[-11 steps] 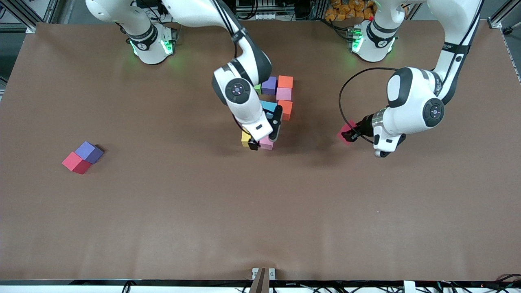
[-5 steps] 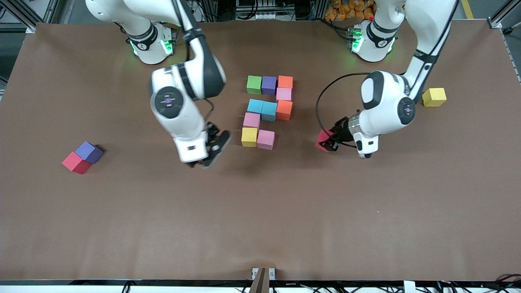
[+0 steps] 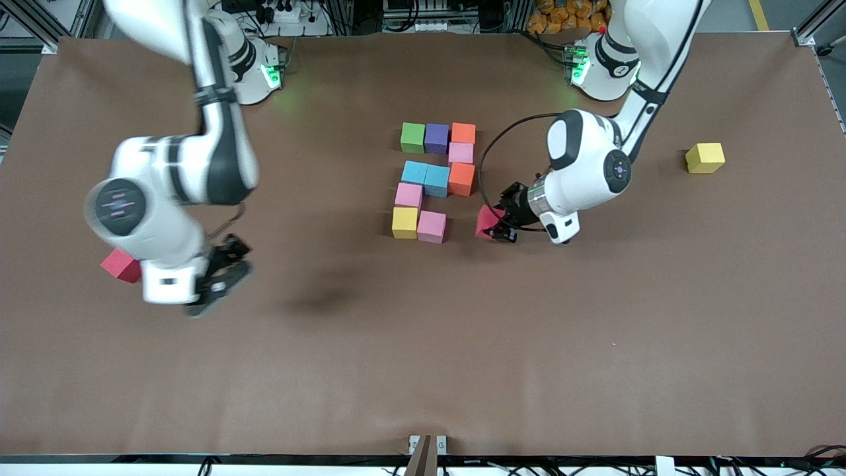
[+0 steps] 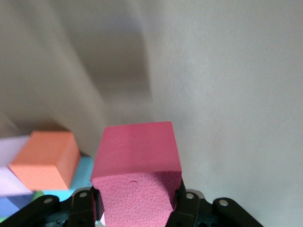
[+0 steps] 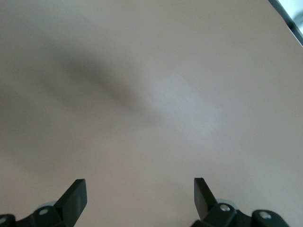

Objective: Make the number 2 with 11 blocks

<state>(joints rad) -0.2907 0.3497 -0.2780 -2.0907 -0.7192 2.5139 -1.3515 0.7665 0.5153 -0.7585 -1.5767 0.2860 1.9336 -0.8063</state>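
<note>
Since these blocks (image 3: 433, 178) look like light, squashy foam, left gripper (image 3: 500, 228) pinches the red block (image 3: 487, 220) on flat sides (held over bare table beside the figure), right gripper (image 3: 221, 277) spread empty.

The left gripper (image 3: 497, 228) is clamped on a red block (image 3: 487, 220) over bare table (image 3: 423, 344), just beside the cluster of blocks (image 3: 436, 178) on its left-arm side. The nearest obstacles to this claw are the pink block (image 3: 431, 227) and the orange block (image 3: 462, 178); a narrow gap of bare table separates them from the held block. Toward the front camera the surface is unobstructed. A yellow block (image 3: 704, 158) lies well apart, toward the left arm's end.

The right gripper (image 3: 221, 277), fingers spread wide, hangs over bare table. A red block (image 3: 121, 265) lies beside its wrist. Between this claw and the cluster the table is clear.
</note>
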